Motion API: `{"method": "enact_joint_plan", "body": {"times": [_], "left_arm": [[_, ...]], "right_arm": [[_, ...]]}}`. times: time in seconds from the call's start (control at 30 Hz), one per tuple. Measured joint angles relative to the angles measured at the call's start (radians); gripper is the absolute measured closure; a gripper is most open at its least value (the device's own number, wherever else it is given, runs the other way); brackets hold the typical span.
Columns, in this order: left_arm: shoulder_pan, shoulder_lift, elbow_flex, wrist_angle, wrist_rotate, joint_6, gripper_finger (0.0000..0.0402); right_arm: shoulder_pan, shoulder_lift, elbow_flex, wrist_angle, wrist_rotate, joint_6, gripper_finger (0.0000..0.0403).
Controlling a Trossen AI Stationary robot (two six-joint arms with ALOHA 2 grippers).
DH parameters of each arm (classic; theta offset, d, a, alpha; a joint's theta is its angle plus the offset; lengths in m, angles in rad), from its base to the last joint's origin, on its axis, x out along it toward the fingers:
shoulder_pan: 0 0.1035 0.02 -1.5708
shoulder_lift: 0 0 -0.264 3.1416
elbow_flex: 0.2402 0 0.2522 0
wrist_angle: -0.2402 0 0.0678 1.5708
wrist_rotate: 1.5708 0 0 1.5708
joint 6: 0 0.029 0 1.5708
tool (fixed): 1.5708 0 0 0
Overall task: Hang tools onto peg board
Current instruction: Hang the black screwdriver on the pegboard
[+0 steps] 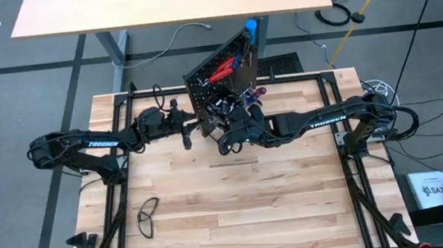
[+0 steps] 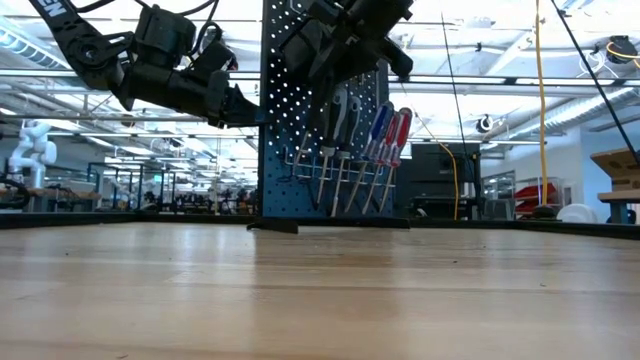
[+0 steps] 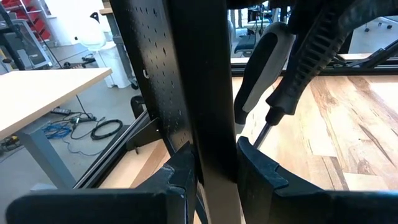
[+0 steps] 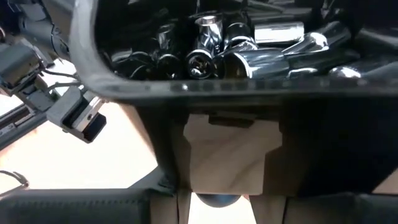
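Observation:
The black peg board [image 1: 221,79] stands upright at the table's far middle. Blue- and red-handled screwdrivers [image 2: 388,135] hang on its front, and its small bin [image 4: 112,68] holds silvery metal pieces [image 4: 249,43]. My left gripper [image 1: 192,133] is shut on the board's left edge. My right gripper [image 1: 232,133] is in front of the board, shut on a screwdriver with a ribbed black handle [image 2: 337,108]. That screwdriver's shaft [image 2: 323,180] points down, close to the hooks. My left gripper pinches the peg board's left edge [image 3: 211,118] between its two fingers [image 3: 183,165], coming level from the table's left. The board stands upright on the table. My right gripper holds the black screwdriver by the upper part of its ribbed handle. The screwdriver hangs below the fingers, tip down, clear of the table.
A pair of safety glasses [image 1: 149,216] lies on the near left of the tabletop. A second tan table [image 1: 167,2] stands beyond the far edge. Cables lie on the floor around it. The near half of the wooden tabletop [image 1: 255,211] is mostly bare wood.

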Motion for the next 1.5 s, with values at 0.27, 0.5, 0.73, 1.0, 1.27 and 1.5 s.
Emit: {"method": "enact_joint_plan", "body": {"times": [0.27,0.5,0.73,1.0,1.27,1.5], "left_arm": [[0.0,0.0,0.0,0.0,0.0,0.0,0.0317],[-0.001,0.0,0.0,0.0,0.001,-0.001,0.0317],[-0.001,0.0,0.0,0.0,0.001,0.0,0.0317],[-0.003,0.0,0.001,0.0,-0.014,0.011,0.0302],[-0.004,0.005,-0.002,-0.039,-0.037,0.013,0.0243],[-0.011,0.003,-0.002,-0.047,-0.038,0.038,0.024]], "right_arm": [[0.0,0.0,0.0,-0.008,0.001,0.02,0.0295],[0.0,0.0,0.0,-0.009,0.003,0.034,0.0291],[0.0,0.0,0.0,-0.01,0.004,0.045,0.0283],[0.0,0.0,0.0,-0.009,0.008,0.037,0.028],[-0.004,0.0,0.001,-0.003,0.02,0.025,0.0277],[-0.003,0.0,0.001,0.007,0.009,0.002,0.0276]]}}
